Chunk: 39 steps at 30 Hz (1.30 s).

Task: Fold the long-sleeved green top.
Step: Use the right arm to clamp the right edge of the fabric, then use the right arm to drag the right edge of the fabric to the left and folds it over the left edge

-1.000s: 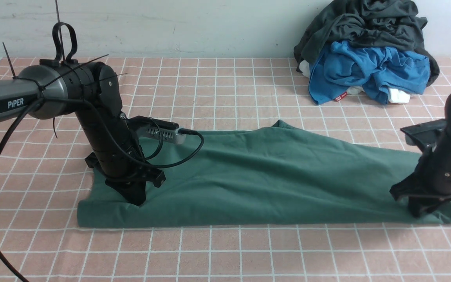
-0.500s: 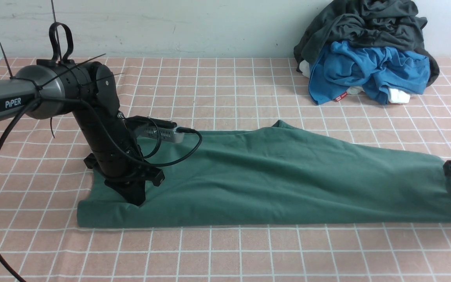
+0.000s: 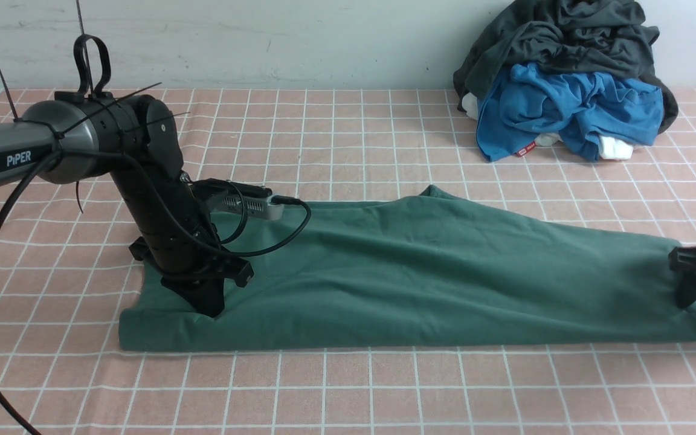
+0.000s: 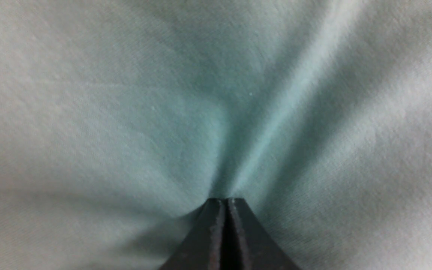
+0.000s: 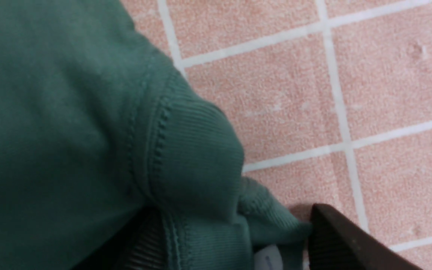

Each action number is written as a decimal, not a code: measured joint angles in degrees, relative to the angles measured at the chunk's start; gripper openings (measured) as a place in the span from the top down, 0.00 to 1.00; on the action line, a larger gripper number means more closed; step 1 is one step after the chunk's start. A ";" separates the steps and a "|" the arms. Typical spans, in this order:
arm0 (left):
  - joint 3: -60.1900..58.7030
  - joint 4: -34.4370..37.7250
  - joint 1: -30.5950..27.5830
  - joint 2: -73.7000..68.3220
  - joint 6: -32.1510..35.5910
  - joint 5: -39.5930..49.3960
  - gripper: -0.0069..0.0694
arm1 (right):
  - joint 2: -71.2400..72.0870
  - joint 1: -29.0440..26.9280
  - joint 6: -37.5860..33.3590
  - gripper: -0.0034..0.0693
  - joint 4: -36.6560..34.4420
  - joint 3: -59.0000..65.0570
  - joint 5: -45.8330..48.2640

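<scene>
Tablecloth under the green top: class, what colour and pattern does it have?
The tablecloth is salmon pink with a white grid, clearest in the front view.

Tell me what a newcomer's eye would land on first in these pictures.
The green long-sleeved top dominates, stretched in a long band across the middle of the pink checked tablecloth. The left gripper stands on its left end, shut and empty, while the right gripper sits open at its right end by the ribbed edge. A heap of charcoal and blue clothes lies at the far right against the wall.
</scene>
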State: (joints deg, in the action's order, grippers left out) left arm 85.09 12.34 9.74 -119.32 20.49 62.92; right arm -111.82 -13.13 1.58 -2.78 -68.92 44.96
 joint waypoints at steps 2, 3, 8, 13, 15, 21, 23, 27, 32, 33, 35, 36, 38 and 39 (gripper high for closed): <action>0.00 0.00 0.00 0.00 0.00 0.00 0.91 | 0.00 0.00 -1.58 0.43 -0.97 0.00 -0.01; 0.00 0.00 0.00 0.00 0.00 0.00 0.91 | 0.07 0.00 -2.31 0.50 -1.68 0.00 -0.06; 0.00 0.00 0.00 0.00 0.00 0.00 0.91 | 1.28 0.21 -5.87 0.81 -3.14 0.37 -0.23; -0.54 -0.06 0.00 1.03 0.00 -0.53 0.91 | 5.84 0.38 -6.92 0.88 -0.20 0.65 -0.17; -1.17 -1.32 0.00 3.51 0.00 -0.41 0.91 | 10.02 0.49 -5.13 0.88 4.56 0.65 -0.12; -1.30 -2.55 -0.11 16.69 -0.05 1.41 0.91 | 19.83 0.03 5.67 0.88 21.95 0.89 0.09; -1.30 -2.49 -0.11 21.85 -0.27 2.59 0.91 | 23.94 0.03 9.22 0.88 24.83 0.42 0.54; -1.30 -2.32 -0.11 30.26 -0.68 3.98 0.91 | 29.02 2.56 8.10 0.88 21.82 -3.56 2.37; -1.31 -0.63 -0.11 37.74 -0.72 5.49 0.91 | 29.67 13.86 -2.92 0.88 9.58 -12.31 5.85; -1.31 0.07 -0.11 39.22 -0.72 6.05 0.91 | 28.95 16.91 -5.47 0.88 6.36 -13.99 6.50; -1.31 0.86 -0.11 40.49 -0.72 6.82 0.91 | 27.67 20.67 -7.21 0.88 3.65 -15.84 6.90; -1.36 1.57 -0.11 42.19 -0.72 7.85 0.91 | 24.91 26.14 -8.53 0.88 0.86 -18.39 7.07; -1.42 2.19 -0.11 43.71 -0.72 8.17 0.91 | 20.86 31.61 -8.83 0.88 -1.42 -21.01 7.19; -1.42 2.47 -0.11 44.32 -0.72 8.31 0.91 | 19.03 33.52 -8.83 0.88 -2.13 -21.77 7.13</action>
State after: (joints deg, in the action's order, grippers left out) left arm 83.67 14.81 9.64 -75.00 19.77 71.23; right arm -92.79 20.39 -7.24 -4.91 -90.69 52.08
